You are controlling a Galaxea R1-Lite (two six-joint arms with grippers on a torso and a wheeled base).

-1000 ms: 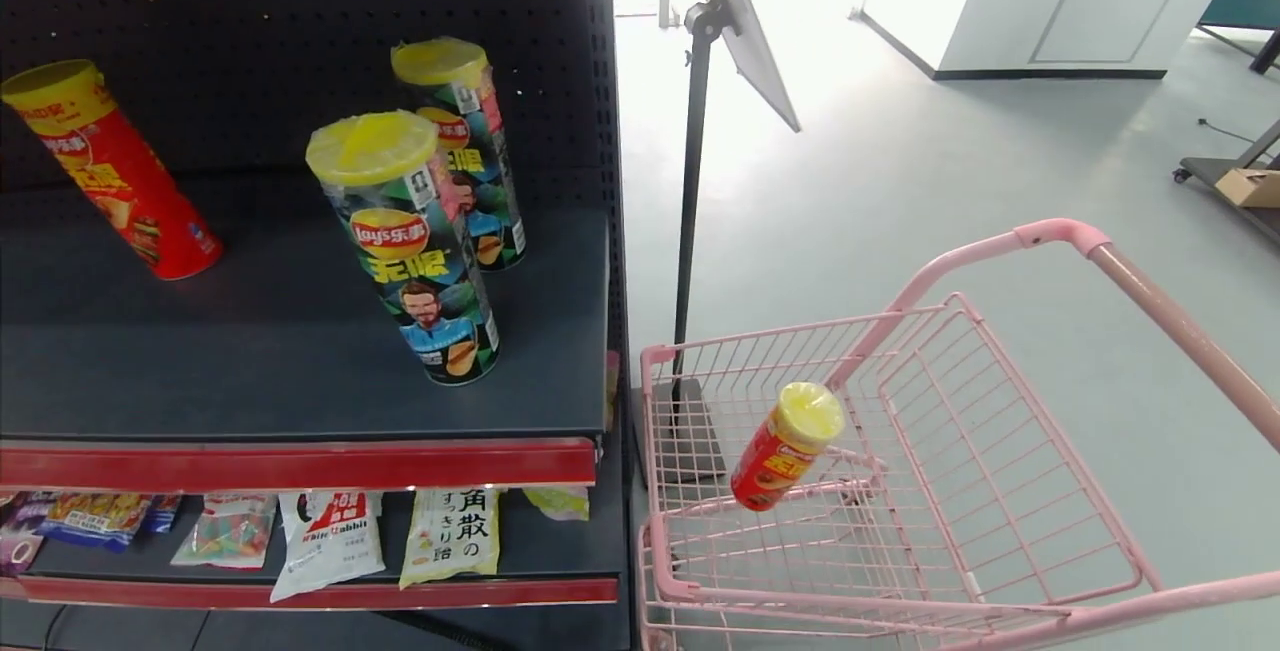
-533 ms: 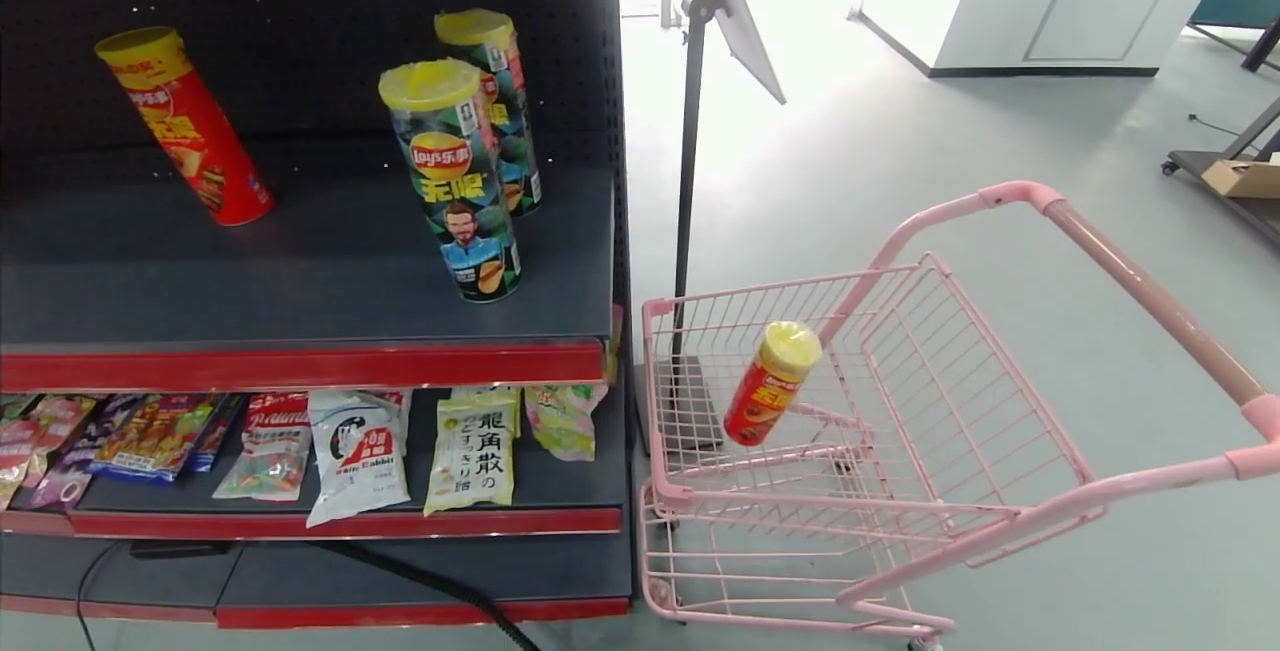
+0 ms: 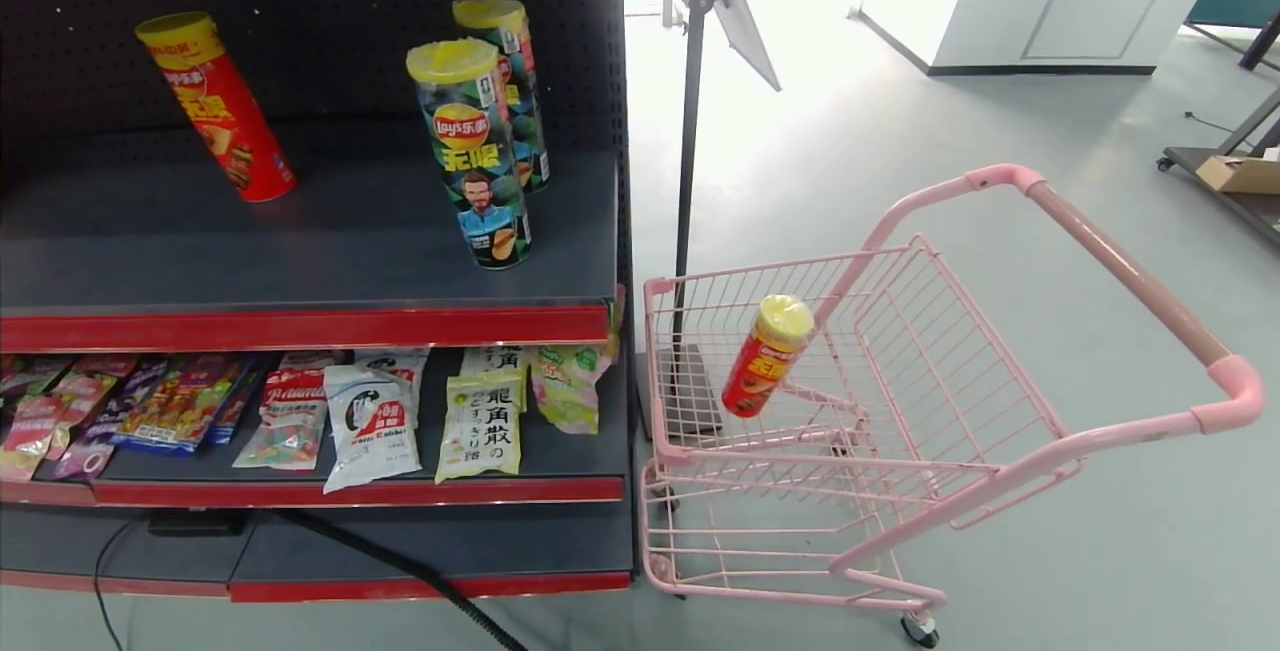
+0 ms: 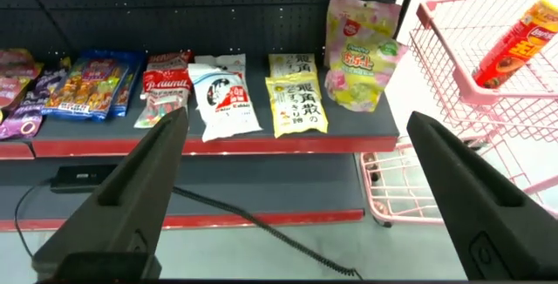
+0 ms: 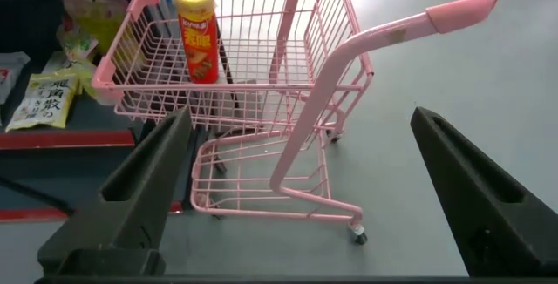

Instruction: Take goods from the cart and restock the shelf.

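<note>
Right now the can (image 3: 765, 356) is standing about upright in the cart (image 3: 1130, 271), in the left part of the basket, on the side nearest the shelf (image 3: 300, 251) and well apart from the handle on the right. Both arms are hanging low and apart from it: the left hand (image 4: 296, 117) is holding its fingers spread wide in front of the lower shelf's bags (image 3: 370, 421), and the right hand (image 5: 301, 114) is holding its fingers spread wide too, facing the cart from the near side, gripping nothing. Three other cans (image 3: 470, 151) are already sitting on the upper shelf, with bare board showing between the red one on the left and the two on the right. Judging by its look, the can is probably a light card tube with a plastic lid: stiff enough to pinch, yet likely denting under a hard squeeze, and glossy enough to be slipping in a loose one. Taking it round the middle of the body, below the lid, seems best, coming in from above, since the wire walls are crowding its sides.
</note>
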